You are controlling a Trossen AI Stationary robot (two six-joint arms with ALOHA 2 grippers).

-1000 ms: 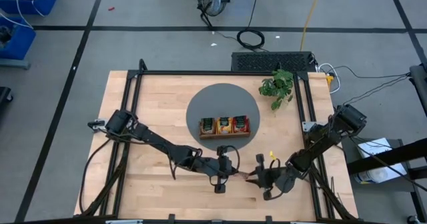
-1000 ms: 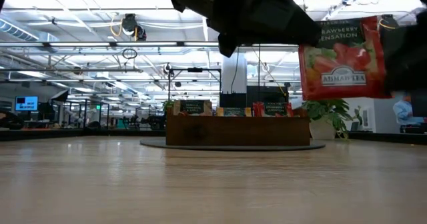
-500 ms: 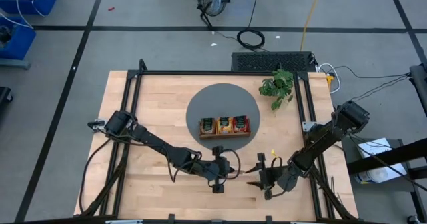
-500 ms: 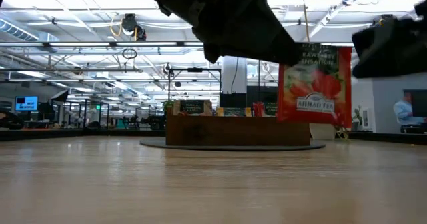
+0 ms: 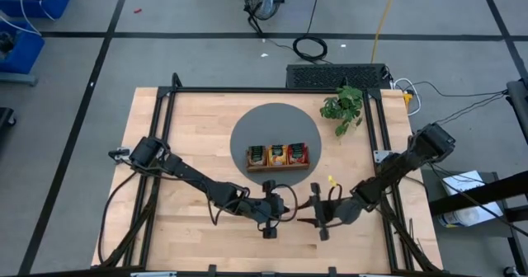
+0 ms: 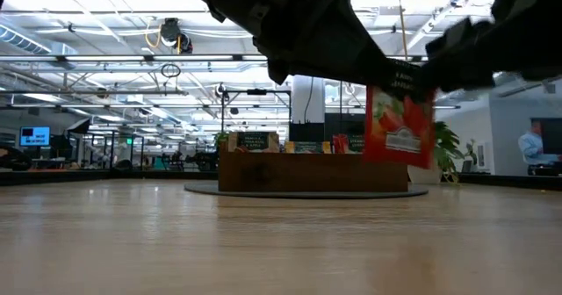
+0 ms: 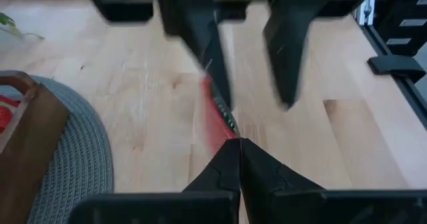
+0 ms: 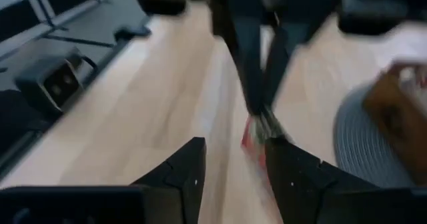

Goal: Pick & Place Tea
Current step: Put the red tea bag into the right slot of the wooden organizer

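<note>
A round mat (image 5: 275, 122) is laid near the middle of the table (image 5: 190, 120), and a tray (image 5: 277, 166) is placed on its near half; tea sachets (image 5: 277, 153) are stood in the tray. A plant (image 5: 343, 106) is set right of the mat. In front of the tray, the left gripper (image 5: 285, 213) and right gripper (image 5: 312, 212) are faced toward each other, a sachet (image 6: 399, 128) hung between them above the table
</note>
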